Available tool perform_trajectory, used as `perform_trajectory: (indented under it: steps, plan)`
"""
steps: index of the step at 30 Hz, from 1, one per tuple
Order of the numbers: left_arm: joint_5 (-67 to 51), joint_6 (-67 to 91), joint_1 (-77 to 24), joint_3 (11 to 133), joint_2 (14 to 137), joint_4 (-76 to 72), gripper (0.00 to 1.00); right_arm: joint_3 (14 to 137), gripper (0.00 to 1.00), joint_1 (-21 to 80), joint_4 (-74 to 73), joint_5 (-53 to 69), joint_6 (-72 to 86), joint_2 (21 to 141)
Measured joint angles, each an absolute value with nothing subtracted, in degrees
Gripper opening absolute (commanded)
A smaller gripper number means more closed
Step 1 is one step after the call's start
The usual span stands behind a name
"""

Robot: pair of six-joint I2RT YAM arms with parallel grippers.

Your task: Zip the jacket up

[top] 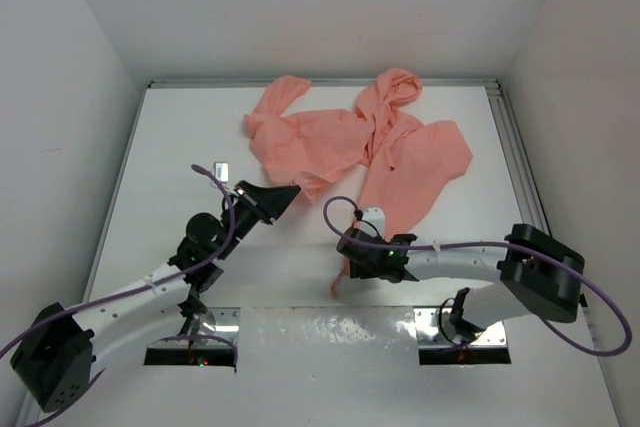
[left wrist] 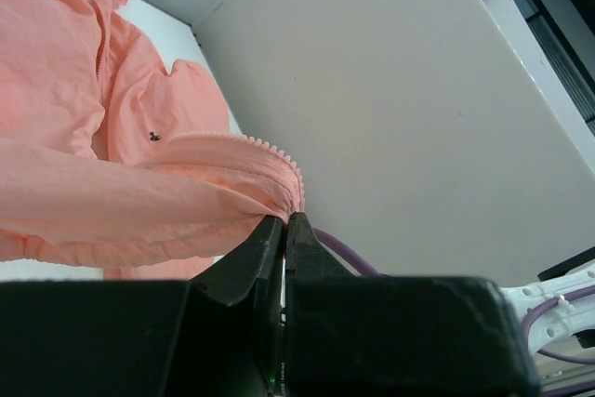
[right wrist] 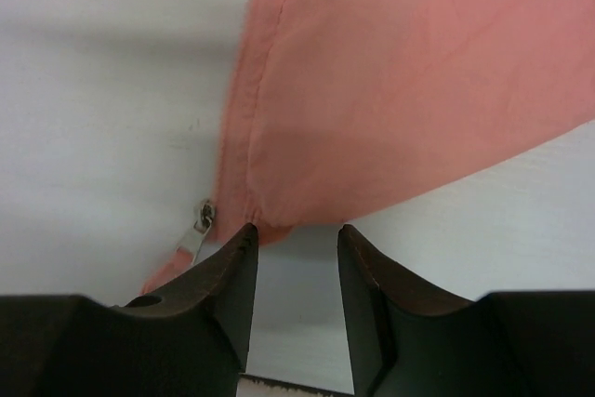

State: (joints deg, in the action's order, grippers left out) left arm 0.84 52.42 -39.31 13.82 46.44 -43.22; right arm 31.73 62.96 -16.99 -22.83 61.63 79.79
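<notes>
Pink jacket crumpled at the far middle of the table; one arm pinches it, the other stands spread beside it.

The jacket (top: 400, 152) lies rumpled across the far centre of the white table (top: 170, 147), one front panel trailing toward the near side; the left gripper (top: 290, 192) has its fingers pressed together on a fold at the jacket's near-left edge, right where the zipper teeth (left wrist: 270, 146) run; the right gripper (right wrist: 296, 230) hangs with jaws spread at the near tip of the trailing panel, one fingertip at the hem corner, gripping nothing; a small metal zipper pull (right wrist: 199, 220) lies just beside that fingertip.
</notes>
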Motion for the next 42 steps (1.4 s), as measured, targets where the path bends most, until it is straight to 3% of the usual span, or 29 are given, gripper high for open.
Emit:
perform_trajectory:
  steps: [25,28,30,33,35,42]
  plan:
    - [0.84,51.51,-39.31,13.50,47.18,-42.15,0.00,35.18,0.47,62.98,-14.48,-24.25,62.19,85.41]
    - [0.86,51.33,-39.31,13.50,47.18,-41.82,0.00,35.79,0.37,62.98,-13.98,-24.82,62.22,86.43]
    - [0.89,51.27,-39.31,13.50,47.18,-41.60,0.00,36.40,0.20,62.98,-13.61,-25.45,62.61,87.46]
    - [0.93,51.24,-39.31,13.50,47.13,-40.84,0.00,36.27,0.05,62.94,-12.21,-25.43,63.61,87.94]
    - [1.02,51.24,-39.31,13.50,47.13,-40.49,0.00,35.83,0.00,62.94,-11.66,-25.43,64.18,87.72]
    - [0.97,51.31,-39.31,13.50,47.27,-40.07,0.00,32.75,0.00,62.74,-11.03,-25.10,64.03,83.81]
